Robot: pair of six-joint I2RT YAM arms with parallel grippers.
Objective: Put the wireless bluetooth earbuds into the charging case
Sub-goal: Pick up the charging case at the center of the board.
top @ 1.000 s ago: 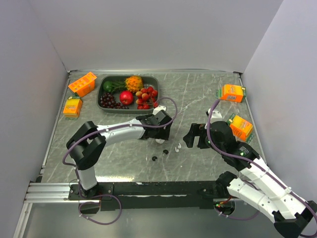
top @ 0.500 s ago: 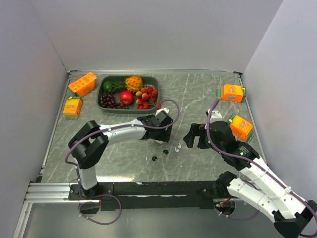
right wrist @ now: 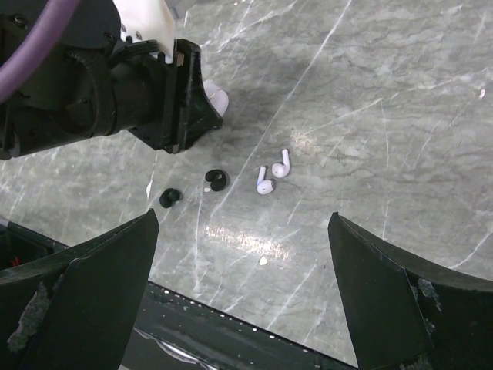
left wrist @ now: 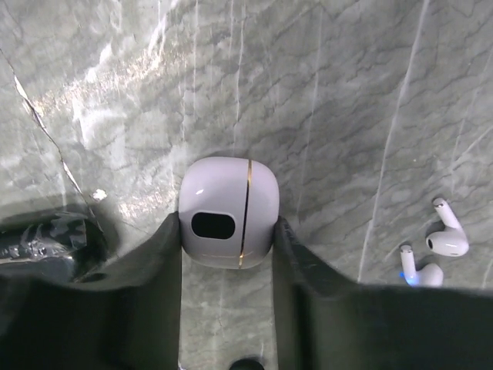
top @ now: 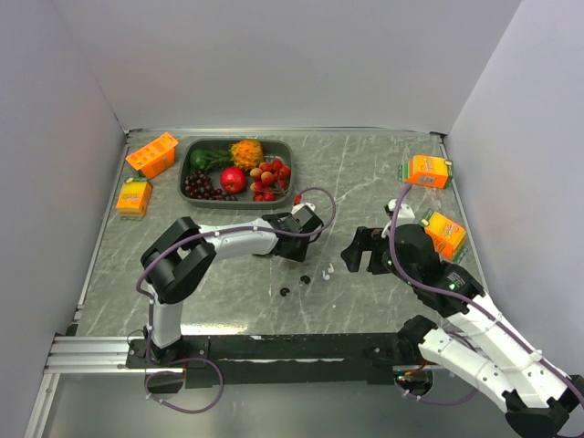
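The white charging case (left wrist: 228,193) lies closed on the marble table, and my left gripper (left wrist: 227,225) is shut on it, one dark finger against each side. From the right wrist only a white corner of the case (right wrist: 216,99) peeks out beside the left gripper (top: 297,250). Two white earbuds (left wrist: 447,239) lie together just right of the case; the right wrist view shows these white earbuds (right wrist: 273,175) with two black earbuds (right wrist: 216,179) to their left. My right gripper (right wrist: 243,219) hovers open above them, holding nothing; in the top view it (top: 354,255) sits right of the earbuds (top: 326,271).
A shiny black rounded object (left wrist: 46,245) lies just left of my left finger. A grey tray (top: 187,175) of fruit stands at the back left. Orange cartons sit at the left (top: 151,154) (top: 134,196) and right (top: 428,171) (top: 443,234). White walls enclose the table.
My left gripper's jaws have come together onto the white charging case, and the left arm's elbow has swung rightward. The right arm has barely shifted.
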